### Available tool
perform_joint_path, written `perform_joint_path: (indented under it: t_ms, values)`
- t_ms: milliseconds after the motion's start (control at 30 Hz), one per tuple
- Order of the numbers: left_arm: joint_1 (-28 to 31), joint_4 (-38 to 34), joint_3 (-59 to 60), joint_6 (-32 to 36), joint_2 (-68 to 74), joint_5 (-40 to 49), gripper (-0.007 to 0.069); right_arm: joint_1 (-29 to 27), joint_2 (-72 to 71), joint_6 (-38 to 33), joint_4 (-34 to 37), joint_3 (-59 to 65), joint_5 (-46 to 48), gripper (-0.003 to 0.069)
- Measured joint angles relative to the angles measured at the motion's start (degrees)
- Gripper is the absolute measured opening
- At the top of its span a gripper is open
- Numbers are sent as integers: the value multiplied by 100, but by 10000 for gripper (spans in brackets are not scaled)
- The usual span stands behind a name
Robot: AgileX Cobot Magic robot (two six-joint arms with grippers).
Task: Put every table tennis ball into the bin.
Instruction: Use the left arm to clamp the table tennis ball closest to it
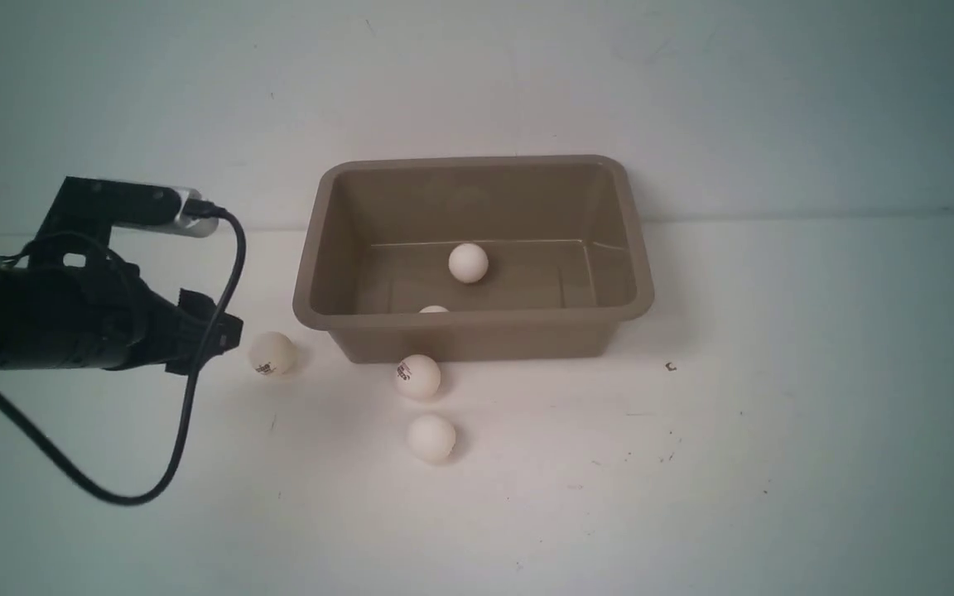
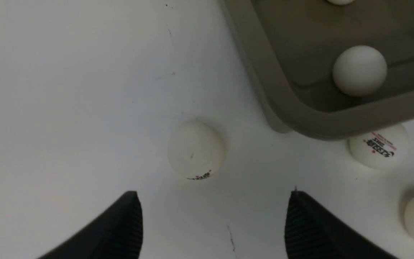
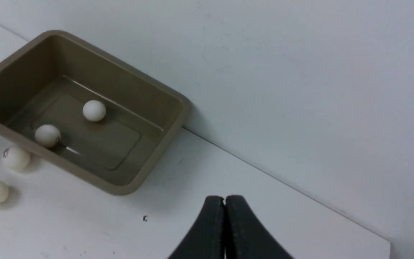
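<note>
The tan bin [image 1: 477,321] stands at the middle back of the white table. Inside it lie one table tennis ball [image 1: 468,262] and a second [image 1: 433,310] half hidden by the front wall. Three balls rest on the table: a logo ball [image 1: 272,354] left of the bin, a logo ball [image 1: 417,377] against its front wall, and a plain one [image 1: 431,437] nearer me. My left gripper [image 1: 224,331] is open just left of the first logo ball [image 2: 196,150], which lies ahead of the empty gripper [image 2: 214,194], not between its fingers. My right gripper [image 3: 224,198] is shut and empty, off to the bin's right.
A white wall rises right behind the bin [image 3: 156,151]. The left arm's black cable [image 1: 187,414] loops down over the table on the left. A small dark mark [image 1: 670,367] sits on the table right of the bin.
</note>
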Motion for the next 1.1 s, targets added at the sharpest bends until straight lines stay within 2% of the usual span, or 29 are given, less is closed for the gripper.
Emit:
perform_joint_path:
  t_ms: [333,867,1100]
  values:
    - [0,-49,-480,-278,556,167,479,0,-756,233,21,1176,46,-16]
    - [-285,-49,-909,-266,1356,179,479,0,-766,270,558,1210,52,-16]
    - [-375,-42,-1027,-142,1578,117,479,0,-773,270,558,1210,52,-16]
